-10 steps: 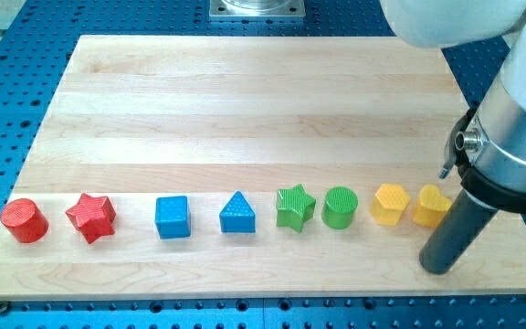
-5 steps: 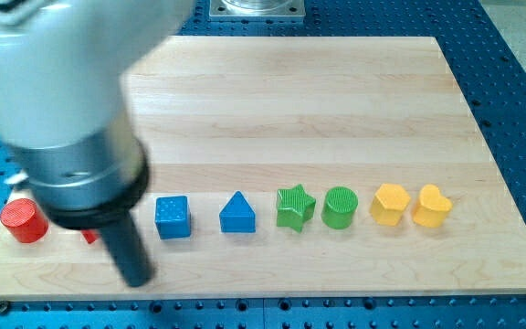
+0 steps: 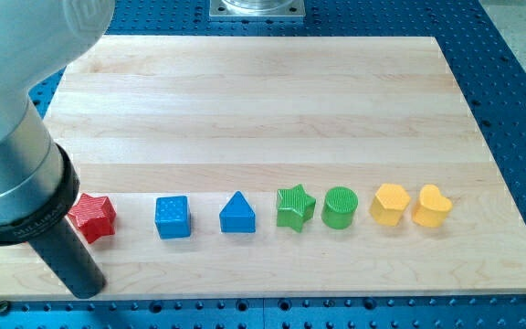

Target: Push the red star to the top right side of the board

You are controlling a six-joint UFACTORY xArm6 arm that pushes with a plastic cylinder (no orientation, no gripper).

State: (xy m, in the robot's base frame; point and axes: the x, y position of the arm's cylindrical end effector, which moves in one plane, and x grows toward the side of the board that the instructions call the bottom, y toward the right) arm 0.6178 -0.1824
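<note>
The red star [image 3: 95, 217] lies near the board's lower left, partly covered on its left by my arm. My tip [image 3: 85, 288] rests on the board just below and slightly left of the star, near the bottom edge, apart from it. The red cylinder seen earlier at the far left is hidden behind my arm.
A row of blocks runs to the right of the star: blue cube [image 3: 173, 217], blue triangle [image 3: 237, 213], green star [image 3: 295, 206], green cylinder [image 3: 340, 207], yellow hexagon-like block [image 3: 390, 204], yellow heart [image 3: 432, 206]. The wooden board [image 3: 263, 100] ends just below my tip.
My arm swept from the board's lower right across to the lower left. The tip now sits further left, below the red star. No block has moved.
</note>
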